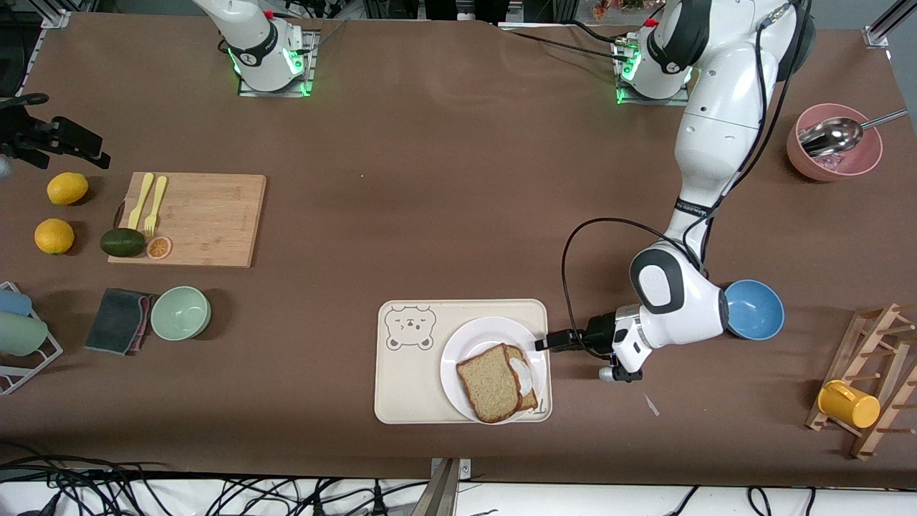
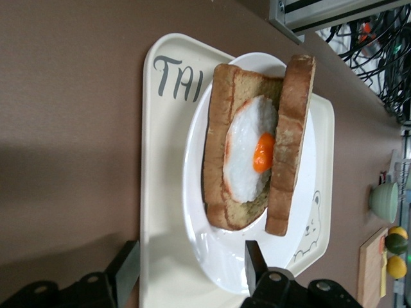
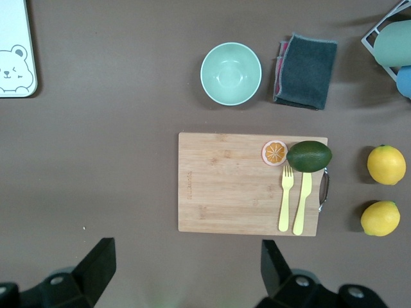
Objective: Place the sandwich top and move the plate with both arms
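Two robot arms stand at the table, each with one gripper: the left gripper (image 1: 542,345) and the right gripper (image 3: 186,260).

There is one plate (image 1: 466,342) and one tray (image 1: 401,387). On the plate lie two bread slices, the sandwich top (image 1: 488,382) and a toast slice (image 2: 239,83) bearing one fried egg (image 2: 247,151).

Bowls come to three: one green bowl (image 1: 180,312), one blue bowl (image 1: 754,309) and one pink bowl (image 1: 860,161) (this last holds one metal scoop (image 1: 832,135)).

There are two lemons (image 1: 67,188) (image 1: 54,236), one avocado (image 1: 122,242), one orange slice (image 1: 158,247), one cutting board (image 1: 208,218), one yellow fork (image 1: 155,204), one yellow knife (image 1: 141,199), one grey cloth (image 1: 116,320), one wooden rack (image 1: 870,380) and one yellow cup (image 1: 848,404).
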Controlling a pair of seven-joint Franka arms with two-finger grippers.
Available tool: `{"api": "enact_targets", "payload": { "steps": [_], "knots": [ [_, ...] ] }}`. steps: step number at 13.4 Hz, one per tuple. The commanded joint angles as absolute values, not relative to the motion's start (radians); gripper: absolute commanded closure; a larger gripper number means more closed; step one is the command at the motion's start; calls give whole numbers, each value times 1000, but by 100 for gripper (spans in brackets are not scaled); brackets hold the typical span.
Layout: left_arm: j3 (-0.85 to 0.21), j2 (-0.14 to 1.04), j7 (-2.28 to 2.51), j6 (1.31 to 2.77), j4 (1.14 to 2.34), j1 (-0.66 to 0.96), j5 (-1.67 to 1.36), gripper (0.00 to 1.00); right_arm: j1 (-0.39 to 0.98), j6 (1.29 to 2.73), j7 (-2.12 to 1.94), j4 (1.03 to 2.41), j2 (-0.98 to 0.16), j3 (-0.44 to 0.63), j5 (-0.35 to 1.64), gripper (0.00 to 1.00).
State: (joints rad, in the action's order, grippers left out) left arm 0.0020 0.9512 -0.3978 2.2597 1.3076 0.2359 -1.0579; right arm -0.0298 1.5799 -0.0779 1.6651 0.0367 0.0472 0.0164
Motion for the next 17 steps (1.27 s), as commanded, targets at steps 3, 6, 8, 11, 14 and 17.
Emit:
{"api": "enact_targets", "payload": {
  "steps": [3,6,8,11,14,17],
  "knots": [
    [2,818,-390,2247,1439,212,-915,0,-41,1566,-75,1655,37,38,17,0],
    [2,717,-391,2250,1547,198,-874,0,-41,1566,-75,1655,37,38,17,0],
    [3,648,-394,2250,1623,190,-873,0,-41,1566,-75,1655,37,38,17,0],
    [6,545,-379,2255,1712,167,-804,0,-41,1566,-75,1655,37,38,17,0],
    [6,437,-348,2250,1795,129,-717,0,-41,1566,-75,1655,37,38,17,0],
    [6,368,-240,2240,1824,114,-505,0,-41,1568,-75,1655,37,38,17,0]
  ]
}}
